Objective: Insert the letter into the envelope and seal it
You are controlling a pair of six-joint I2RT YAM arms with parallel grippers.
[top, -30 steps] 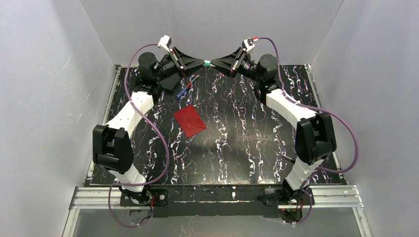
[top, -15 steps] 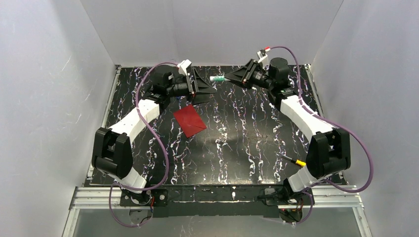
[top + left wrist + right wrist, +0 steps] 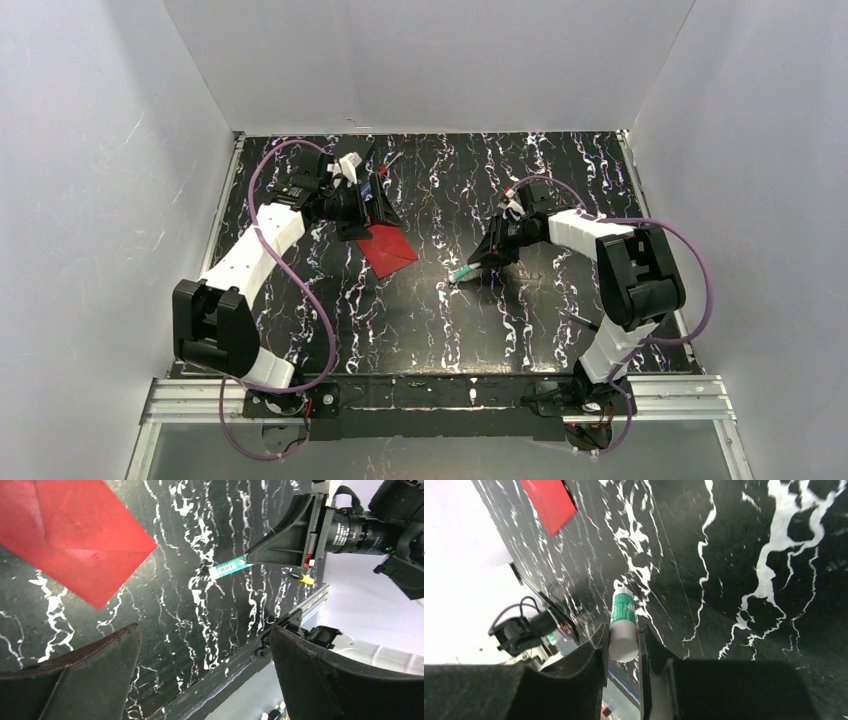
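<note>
The red envelope (image 3: 385,247) lies flat on the black marbled table, left of centre, with its flap folded down; it also shows in the left wrist view (image 3: 65,535) and the right wrist view (image 3: 549,500). My left gripper (image 3: 385,212) hovers at the envelope's far edge, open, nothing between its fingers (image 3: 205,630). My right gripper (image 3: 482,257) is low over the table's middle, shut on a white and green glue stick (image 3: 461,272) that points down-left (image 3: 623,625). The letter is out of view.
A flat black rectangular object (image 3: 352,158) and a blue and red screwdriver (image 3: 384,171) lie behind the left gripper at the back. A yellow and black screwdriver sits by the right arm. White walls enclose the table; a metal rail (image 3: 180,398) runs along the near edge.
Both grippers met on the glue stick at the back. The left one let go, opened wide and dropped to the envelope; the right one carried the stick down to mid-table.
</note>
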